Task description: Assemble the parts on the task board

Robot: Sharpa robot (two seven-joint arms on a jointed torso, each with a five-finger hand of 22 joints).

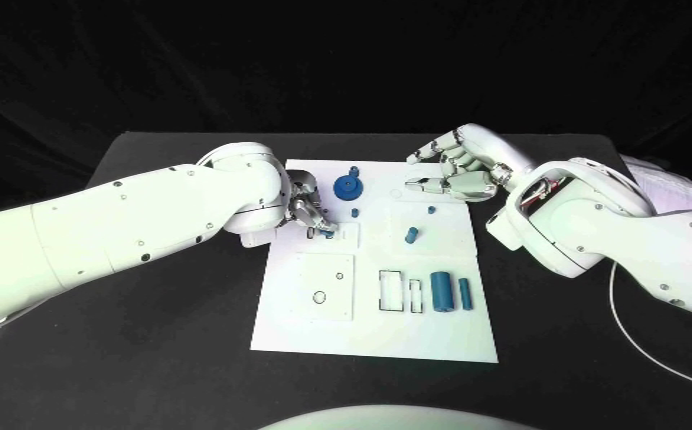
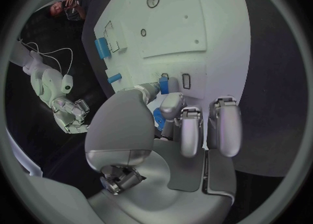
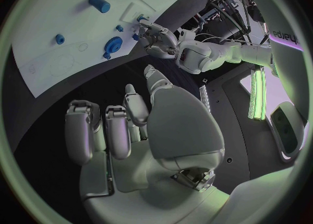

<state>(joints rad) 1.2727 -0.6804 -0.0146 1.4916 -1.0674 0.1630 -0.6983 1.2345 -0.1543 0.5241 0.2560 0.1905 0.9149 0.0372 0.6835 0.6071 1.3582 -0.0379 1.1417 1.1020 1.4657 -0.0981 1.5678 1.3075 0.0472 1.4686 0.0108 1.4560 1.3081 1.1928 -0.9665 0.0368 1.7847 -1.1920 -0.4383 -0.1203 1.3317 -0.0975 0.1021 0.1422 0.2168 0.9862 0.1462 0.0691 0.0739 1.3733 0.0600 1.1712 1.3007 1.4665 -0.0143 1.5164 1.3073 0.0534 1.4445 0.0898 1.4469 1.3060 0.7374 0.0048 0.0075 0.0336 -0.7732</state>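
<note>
- Left hand (image 1: 306, 208) fingers (image 2: 171, 108) pinch small blue part (image 2: 164, 84) just over a slot on the task board (image 1: 378, 330)
- Right hand (image 1: 459, 172) fingers apart, holds nothing
- Part could tip & jam if it's not lined up w/ slot

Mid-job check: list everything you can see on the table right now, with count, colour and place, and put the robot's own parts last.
Table: one, black, under everything.
Task board: one, white, middle of the table.
Gear-like part: one, blue, far end of the board, a peg standing at its far edge.
Small parts: three, blue, one just near of the gear, two mid-board towards the right.
Cylinders: two, blue, near right of the board, a thick one and a thin one side by side.
Small part at the left fingertips: one, blue, pinched over the board's slots.
Cable: one, white, right table edge.
Left hand: silver, on the board's far left.
Right hand: silver, fingers apart, holding nothing, above the board's far right corner.
</note>
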